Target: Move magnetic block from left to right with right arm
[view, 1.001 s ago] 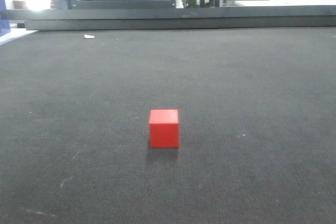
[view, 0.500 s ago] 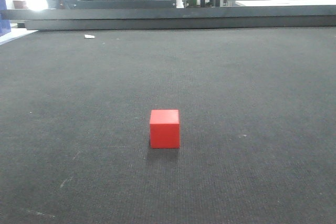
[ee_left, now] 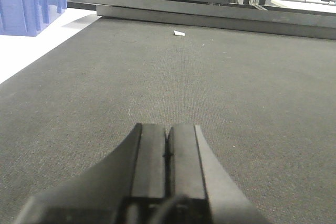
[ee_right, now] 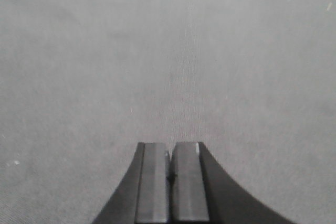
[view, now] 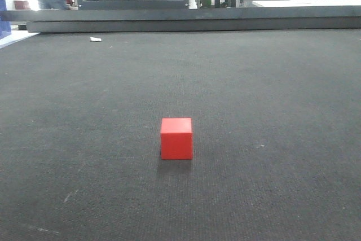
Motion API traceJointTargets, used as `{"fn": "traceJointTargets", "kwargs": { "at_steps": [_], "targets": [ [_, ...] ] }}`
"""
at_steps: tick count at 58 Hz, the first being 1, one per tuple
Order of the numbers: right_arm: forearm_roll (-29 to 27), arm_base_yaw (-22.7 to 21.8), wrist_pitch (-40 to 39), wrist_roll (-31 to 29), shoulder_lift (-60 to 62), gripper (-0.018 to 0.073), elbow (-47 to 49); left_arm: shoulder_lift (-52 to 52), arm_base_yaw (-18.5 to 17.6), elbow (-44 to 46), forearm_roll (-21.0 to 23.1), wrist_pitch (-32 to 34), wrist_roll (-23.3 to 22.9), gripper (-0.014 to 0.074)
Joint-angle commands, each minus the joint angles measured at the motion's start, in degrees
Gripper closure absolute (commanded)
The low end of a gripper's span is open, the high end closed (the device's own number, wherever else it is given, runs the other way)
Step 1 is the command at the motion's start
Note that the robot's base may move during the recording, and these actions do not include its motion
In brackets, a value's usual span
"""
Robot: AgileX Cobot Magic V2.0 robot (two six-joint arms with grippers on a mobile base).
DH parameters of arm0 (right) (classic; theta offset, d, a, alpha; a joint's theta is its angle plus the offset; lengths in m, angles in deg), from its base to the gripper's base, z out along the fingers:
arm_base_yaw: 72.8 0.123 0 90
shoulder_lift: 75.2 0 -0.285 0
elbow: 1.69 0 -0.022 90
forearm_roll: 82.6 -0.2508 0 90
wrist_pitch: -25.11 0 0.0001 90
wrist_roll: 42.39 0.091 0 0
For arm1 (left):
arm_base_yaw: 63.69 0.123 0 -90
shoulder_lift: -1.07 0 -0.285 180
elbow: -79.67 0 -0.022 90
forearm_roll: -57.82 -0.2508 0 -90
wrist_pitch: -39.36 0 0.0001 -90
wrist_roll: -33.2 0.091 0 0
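Magnetic block [view: 176, 138] sits flat on the dark tabletop [view: 271, 83]; I see my left claw [ee_left: 167, 135] and right claw [ee_right: 170, 153] both pressed together.

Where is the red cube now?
Front view: the small matte red cube sits on the dark woven mat, near centre; neither wrist view shows it.

Red magnetic block [view: 176, 138]: smooth matt faces, plastic-looking. Surface [view: 271, 94]: dark grey woven cloth, rough, matt, lint specks. Left claw [ee_left: 167, 153], right claw [ee_right: 170, 166]: dark matt, smooth. Blue crate [ee_left: 31, 1]: plastic, slight sheen.
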Motion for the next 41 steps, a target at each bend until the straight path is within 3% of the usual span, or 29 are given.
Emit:
{"fn": "traceJointTargets", "kwargs": {
  "at_steps": [1,10,17,21,33,35,41],
  "targets": [
    [0.3,0.1,-2.0,0.4,-6.3,0.0500,4.0,-0.5,0.0,-0.5,0.3,4.8,-0.1,0.0713],
    [3.9,3.1,3.0,6.0,-15.2,0.0500,7.7,-0.5,0.0,-0.5,0.3,4.8,-0.1,0.0713],
    [9.3,8.1,5.3,17.1,-20.3,0.0469,10.6,-0.5,0.0,-0.5,0.3,4.8,-0.1,0.0713],
    [11.6,10.9,6.5,22.9,-23.3,0.0379,12.3,-0.5,0.0,-0.5,0.3,4.8,-0.1,0.0713],
    [15.4,18.3,15.2,40.1,-33.8,-0.0050,19.5,-0.5,0.0,-0.5,0.3,4.8,-0.1,0.0713],
    [15.5,19.6,17.1,41.5,-35.6,-0.0088,21.2,-0.5,0.0,-0.5,0.3,4.8,-0.1,0.0713],
    [15.6,23.6,24.5,44.2,-41.1,-0.0064,26.9,-0.5,0.0,-0.5,0.3,4.8,-0.1,0.0713]
  ]
}}
